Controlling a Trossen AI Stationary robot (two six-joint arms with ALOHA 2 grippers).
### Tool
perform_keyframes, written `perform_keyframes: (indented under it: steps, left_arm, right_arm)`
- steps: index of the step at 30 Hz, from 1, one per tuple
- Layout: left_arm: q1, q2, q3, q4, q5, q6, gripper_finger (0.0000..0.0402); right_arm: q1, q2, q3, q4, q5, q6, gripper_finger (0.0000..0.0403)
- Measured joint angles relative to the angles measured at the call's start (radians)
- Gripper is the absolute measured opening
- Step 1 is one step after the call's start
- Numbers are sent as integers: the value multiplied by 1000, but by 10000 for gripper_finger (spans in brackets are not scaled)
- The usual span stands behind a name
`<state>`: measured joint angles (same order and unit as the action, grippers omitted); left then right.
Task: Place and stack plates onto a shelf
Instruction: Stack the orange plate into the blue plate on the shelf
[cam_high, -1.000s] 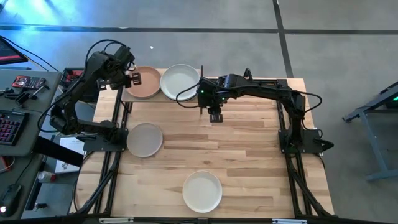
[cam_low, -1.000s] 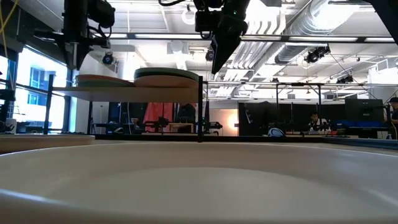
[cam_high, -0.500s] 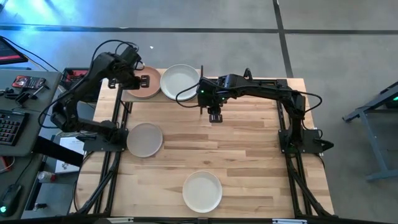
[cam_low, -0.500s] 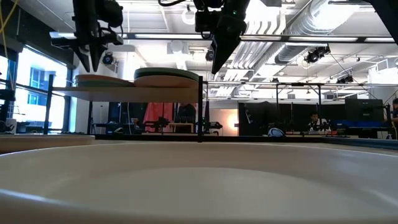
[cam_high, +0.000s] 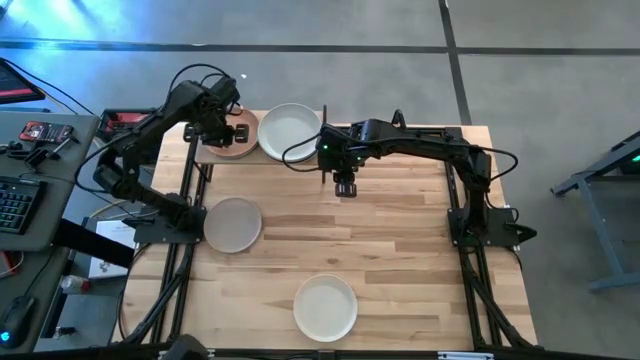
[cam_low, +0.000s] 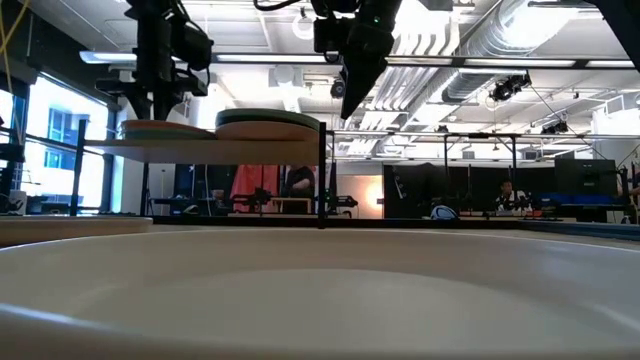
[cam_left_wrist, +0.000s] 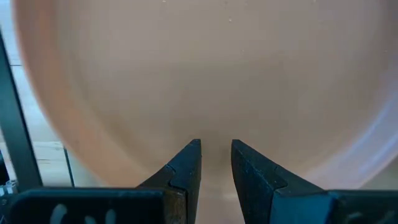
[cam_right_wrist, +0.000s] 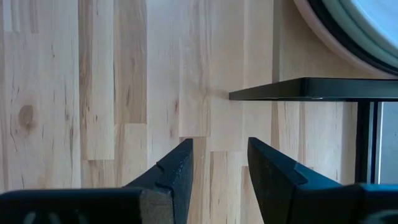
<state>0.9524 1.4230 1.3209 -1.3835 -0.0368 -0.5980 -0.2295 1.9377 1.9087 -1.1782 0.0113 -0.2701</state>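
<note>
Your left gripper (cam_left_wrist: 216, 163) hung released over the terracotta plate (cam_high: 234, 133); right gripper (cam_right_wrist: 219, 163) released too. Plates looked stiff, matte, breakable: pinch 1 rim.

My left hand (cam_high: 238, 131) hovers over the terracotta plate (cam_high: 228, 145) on the shelf (cam_high: 262, 157); cream plate (cam_high: 290, 131) just beside; right hand (cam_high: 344, 187) over the worktop (cam_high: 400, 250).

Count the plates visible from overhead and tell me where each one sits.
4 tops: terracotta plate and cream plate on the shelf; grey-beige plate and pale plate on the table. Shelf stacks hide more.
</note>
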Motion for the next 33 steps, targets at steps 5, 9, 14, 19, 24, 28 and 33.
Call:
perform_keyframes:
  steps: [5, 9, 14, 19, 24, 28, 33]
  left_arm:
    - [0, 8, 0, 10, 0, 0, 75]
    - [2, 8, 0, 17, 20, 0, 75]
    - [4, 8, 0, 22, 26, 0, 75]
    - [4, 23, 0, 27, 26, 0, 75]
    - [4, 52, 4, 28, 25, 32, 75]
    - [3, 48, 8, 47, 25, 13, 75]
    - [3, 11, 44, 47, 29, 8, 75]
  right_arm:
    - [0, 0, 0, 0, 0, 0, 129]
    - [0, 0, 0, 0, 0, 0, 129]
    - [0, 0, 0, 0, 0, 0, 129]
    - [0, 0, 0, 0, 0, 0, 129]
    - [0, 0, 0, -1, 0, 11, 129]
    - [0, 0, 0, -4, 0, 26, 129]
    - [0, 0, 0, -5, 0, 26, 129]
